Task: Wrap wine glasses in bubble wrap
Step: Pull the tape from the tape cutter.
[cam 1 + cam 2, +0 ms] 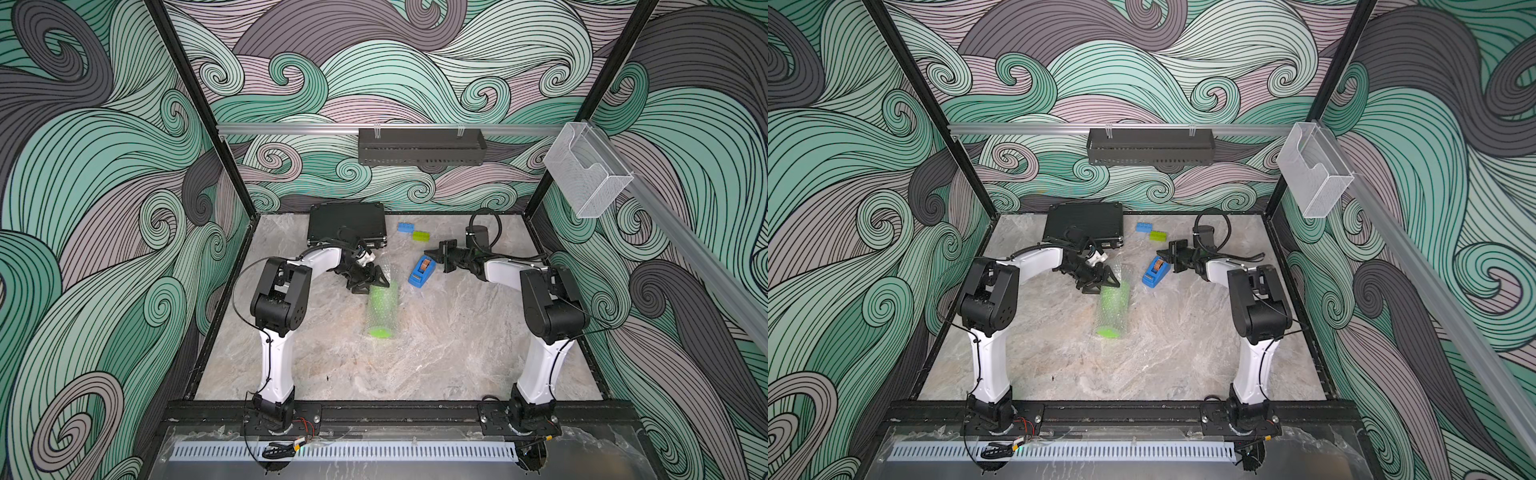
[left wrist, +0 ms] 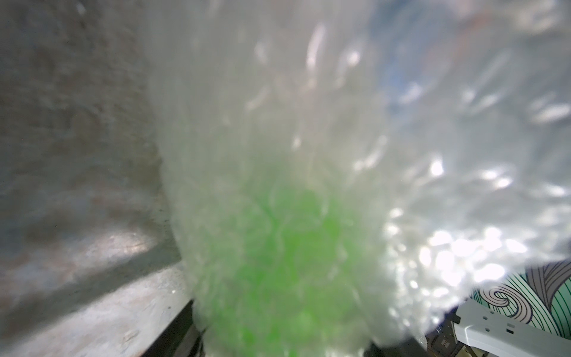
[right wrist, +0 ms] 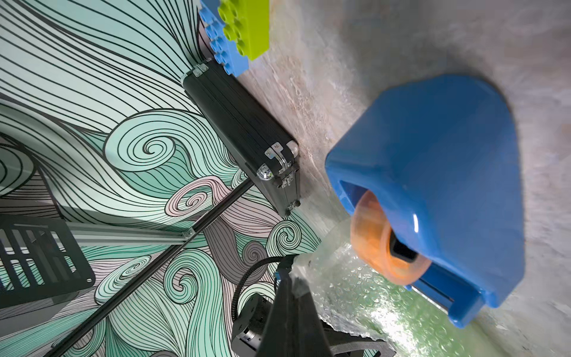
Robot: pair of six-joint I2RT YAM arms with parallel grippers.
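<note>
One green goblet (image 1: pixel 379 332) lies on its side near the middle of the counter (image 1: pixel 457 340), rolled up inside the bubble wrap (image 1: pixel 380 271). A round, bright green end of it shows at the end of the roll facing the arm bases. At the far end the wrap runs on past the goblet in a loose, crumpled tuft.

The left fingers (image 1: pixel 377 281) stand apart at that far end, touching the wrap, but I cannot tell whether they pinch it. The left wrist view is filled with blurred wrap and a green glow behind it.

The right fingers (image 1: pixel 433 252) are pressed together with nothing between them, raised above the counter near a blue tape dispenser (image 1: pixel 421 272), which sits just beside the roll.

A blue brick (image 1: pixel 404 227) and a green brick (image 1: pixel 420 236) lie just beside each other toward the back wall, near a black case (image 1: pixel 347 224).
</note>
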